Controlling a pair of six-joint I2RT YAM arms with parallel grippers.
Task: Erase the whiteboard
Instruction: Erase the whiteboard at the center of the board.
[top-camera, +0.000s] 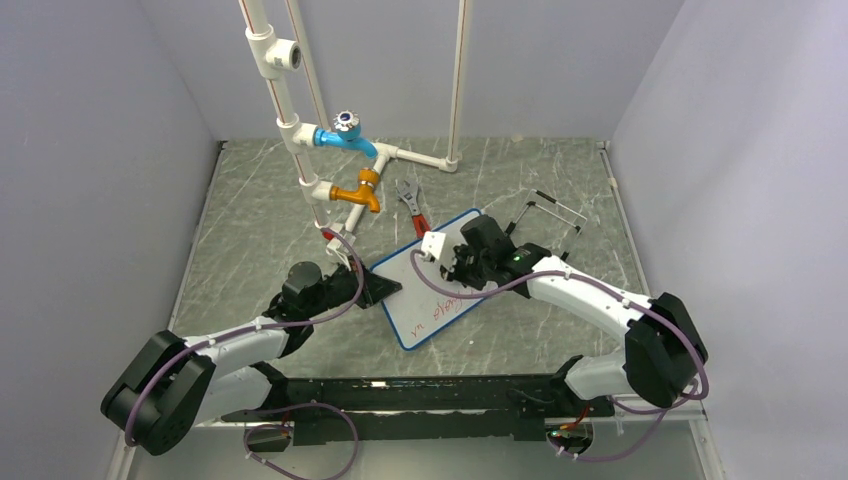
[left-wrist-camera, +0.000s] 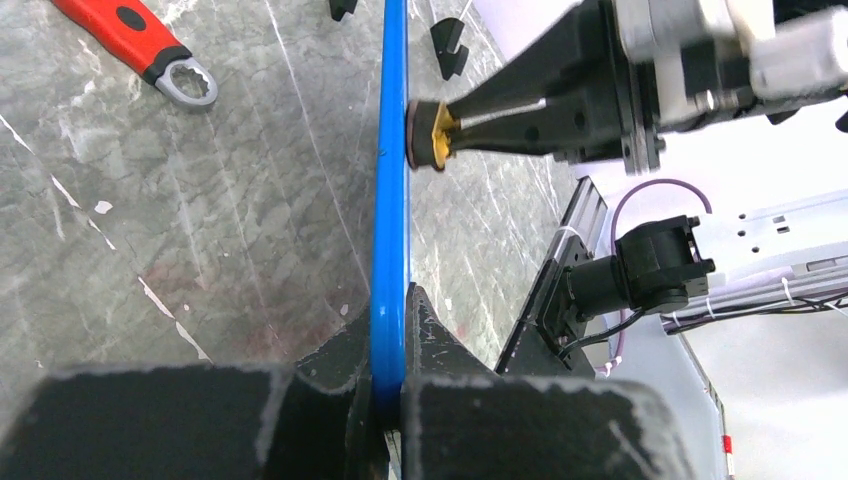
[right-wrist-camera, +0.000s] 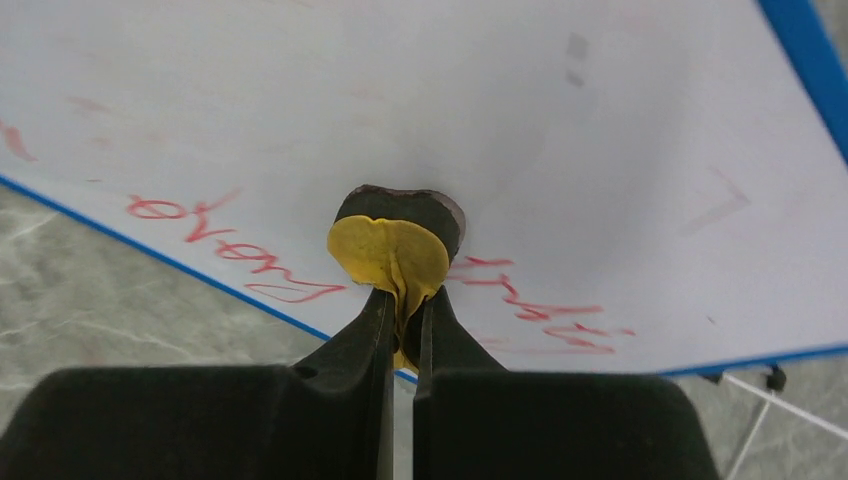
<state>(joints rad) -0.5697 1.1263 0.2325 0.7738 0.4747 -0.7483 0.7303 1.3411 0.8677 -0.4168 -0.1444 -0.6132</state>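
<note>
**A:** Overhead shot first. The whiteboard sits mid-tabletop, angled between the two arms. The left gripper is at its left edge and the right gripper is over its face.

**B:** The left wrist camera gives what the overhead can't: the board seen edge-on, its blue frame running straight up the picture. The left gripper has its jaws clamped on that frame, one on each side.

**A:** That same view catches the right gripper coming in from the side, with an eraser pad at its tip pressed against the board.

**B:** Only the right wrist camera shows the pad properly. The eraser pad is yellow, with a dark layer touching the white face. The right gripper has its jaws pinched together on the yellow part.

**A:** Anything readable?

**B:** There's red writing in a line near the lower blue edge, on both sides of the pad. It looks like handwriting, and I can't make out a word. Overhead, the red writing is too small to read. Faint reddish marks show higher on the face.

**A:** Around the board, a red-handled wrench lies just past its far edge. The left wrist view has the wrench too, at top left.

**B:** Behind it stands a white pipe frame carrying a blue tap above an orange tap.
</note>
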